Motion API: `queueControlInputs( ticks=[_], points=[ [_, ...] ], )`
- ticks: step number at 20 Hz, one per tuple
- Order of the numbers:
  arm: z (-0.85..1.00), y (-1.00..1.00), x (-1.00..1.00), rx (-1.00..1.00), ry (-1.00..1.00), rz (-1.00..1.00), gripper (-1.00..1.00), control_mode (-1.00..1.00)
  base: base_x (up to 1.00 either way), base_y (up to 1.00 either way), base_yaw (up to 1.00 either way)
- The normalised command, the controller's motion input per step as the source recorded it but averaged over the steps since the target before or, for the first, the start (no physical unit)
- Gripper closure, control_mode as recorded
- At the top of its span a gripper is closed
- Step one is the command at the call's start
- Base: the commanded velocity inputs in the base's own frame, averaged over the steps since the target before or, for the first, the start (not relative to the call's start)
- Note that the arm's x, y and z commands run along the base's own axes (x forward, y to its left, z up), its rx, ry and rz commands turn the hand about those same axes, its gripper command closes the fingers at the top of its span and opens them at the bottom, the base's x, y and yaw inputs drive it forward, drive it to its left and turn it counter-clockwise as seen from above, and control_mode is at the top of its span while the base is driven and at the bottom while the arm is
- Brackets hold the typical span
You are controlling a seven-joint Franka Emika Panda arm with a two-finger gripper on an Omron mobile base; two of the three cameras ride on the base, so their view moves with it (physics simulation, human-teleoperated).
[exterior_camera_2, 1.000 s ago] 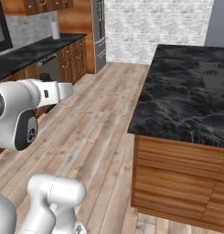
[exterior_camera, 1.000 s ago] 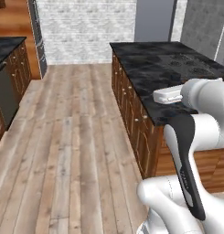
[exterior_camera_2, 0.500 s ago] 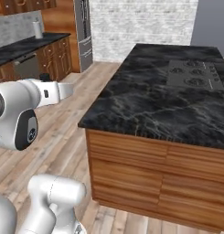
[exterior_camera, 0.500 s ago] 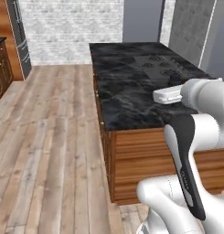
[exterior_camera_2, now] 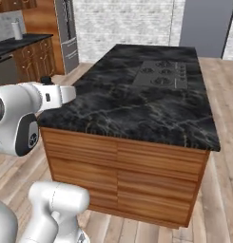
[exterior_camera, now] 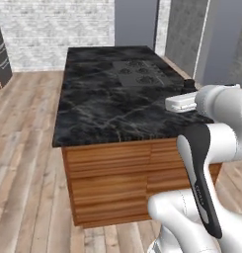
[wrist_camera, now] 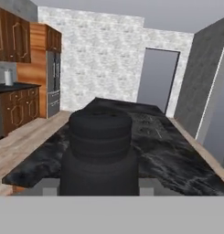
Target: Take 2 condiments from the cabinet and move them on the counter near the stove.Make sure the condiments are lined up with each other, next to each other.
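Left base view: the stove [exterior_camera: 137, 73] sits far along the counter [exterior_camera: 98, 111], ahead of the arm. Right base view: same island, stove [exterior_camera_2: 160, 73] beyond. Hand view: gripper [wrist_camera: 98, 180] clamped on a dark bottle [wrist_camera: 99, 157], upright, counter straight ahead.

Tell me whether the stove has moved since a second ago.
No. The stove still sits at the same far end of the counter; the whole view shifted, so the camera moved.
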Motion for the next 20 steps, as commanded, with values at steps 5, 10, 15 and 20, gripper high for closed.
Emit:
queueControlInputs(
  ticks=[5,10,15,20],
  points=[
    [0.0,0.0,0.0,0.0,0.0,0.0,1.0,1.0,0.2,-1.0,-0.02],
    [0.0,0.0,0.0,0.0,0.0,0.0,1.0,1.0,0.31,-1.0,-0.02],
    [0.0,0.0,0.0,0.0,0.0,0.0,1.0,1.0,0.66,-1.0,-0.02],
    [0.0,0.0,0.0,0.0,0.0,0.0,1.0,1.0,0.98,-1.0,0.0]
  ],
)
